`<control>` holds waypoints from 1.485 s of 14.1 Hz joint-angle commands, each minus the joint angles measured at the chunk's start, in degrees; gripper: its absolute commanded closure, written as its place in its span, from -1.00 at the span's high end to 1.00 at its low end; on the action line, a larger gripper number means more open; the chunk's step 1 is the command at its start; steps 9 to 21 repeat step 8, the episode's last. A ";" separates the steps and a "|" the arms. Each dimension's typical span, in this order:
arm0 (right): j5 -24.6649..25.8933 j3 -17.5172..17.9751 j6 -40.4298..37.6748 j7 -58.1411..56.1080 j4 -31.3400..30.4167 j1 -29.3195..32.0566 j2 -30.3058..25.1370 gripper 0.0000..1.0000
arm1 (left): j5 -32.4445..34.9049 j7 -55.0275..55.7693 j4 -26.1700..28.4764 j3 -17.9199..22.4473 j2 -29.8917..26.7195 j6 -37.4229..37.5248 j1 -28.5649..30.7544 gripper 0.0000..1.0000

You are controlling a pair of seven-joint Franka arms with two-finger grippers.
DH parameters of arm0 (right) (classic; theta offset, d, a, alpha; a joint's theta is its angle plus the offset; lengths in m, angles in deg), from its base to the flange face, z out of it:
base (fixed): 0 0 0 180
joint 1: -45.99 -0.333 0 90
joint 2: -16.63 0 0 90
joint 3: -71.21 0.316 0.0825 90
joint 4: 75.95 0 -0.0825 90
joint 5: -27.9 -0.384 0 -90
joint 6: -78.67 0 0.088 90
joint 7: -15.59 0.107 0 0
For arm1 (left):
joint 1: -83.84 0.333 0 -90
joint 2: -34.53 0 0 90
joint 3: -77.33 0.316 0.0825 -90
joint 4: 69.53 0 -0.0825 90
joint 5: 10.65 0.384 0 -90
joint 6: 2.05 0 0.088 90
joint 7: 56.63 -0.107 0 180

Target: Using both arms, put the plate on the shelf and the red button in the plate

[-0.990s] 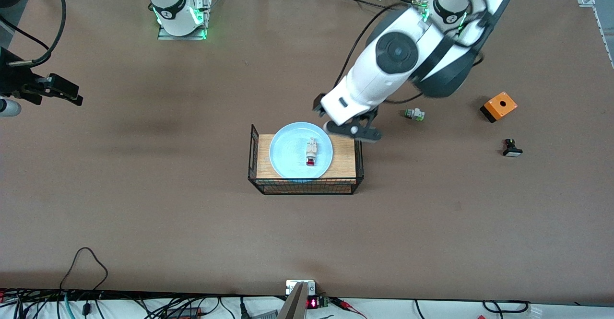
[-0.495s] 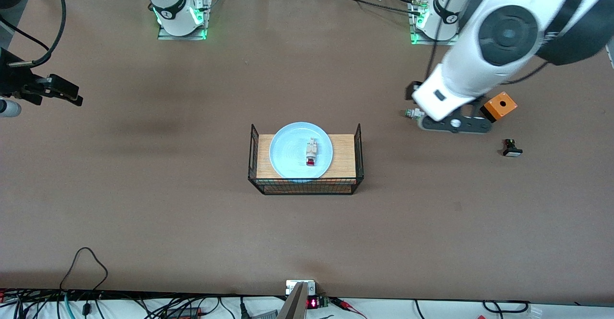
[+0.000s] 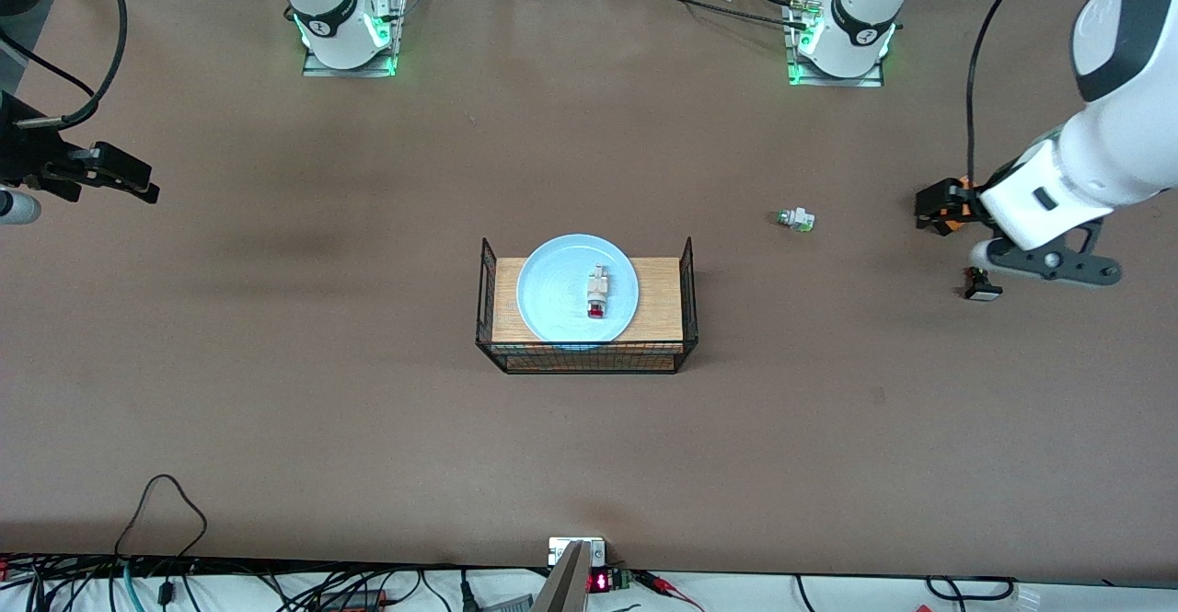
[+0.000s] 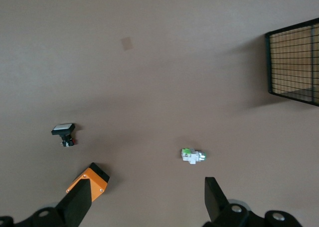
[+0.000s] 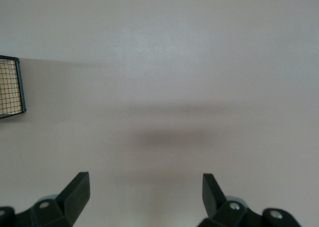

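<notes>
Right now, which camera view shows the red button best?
The front view: the red button lies in plain sight on the plate, red cap toward the camera. The left wrist view shows only a corner of the wire basket; the right wrist view likewise, no button.

Worktop: matt brown covering, smooth, faintly cloth-like.
Plate: pale blue, glossy, smooth.
Red button: cream plastic body, shiny red cap.
Basket: thin black wire mesh; floor seen as light wood grain.
Orange box: smooth orange plastic, black base.
Green-tipped part: white plastic.
</notes>
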 commanded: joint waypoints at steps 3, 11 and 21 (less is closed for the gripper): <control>0.32 0.10 -0.35 0.47 0.67 -0.14 -0.19 1.00 | 0.09 2.27 10.12 1.82 -8.38 -4.47 -1.45 1.00; 0.32 0.10 -0.35 0.47 0.59 -0.14 -0.10 1.00 | 0.00 1.74 13.29 2.00 -10.67 -5.79 -1.45 1.00; 0.32 0.10 -0.35 0.47 0.59 -0.14 -0.10 1.00 | 0.00 1.74 13.29 2.00 -10.67 -5.79 -1.45 1.00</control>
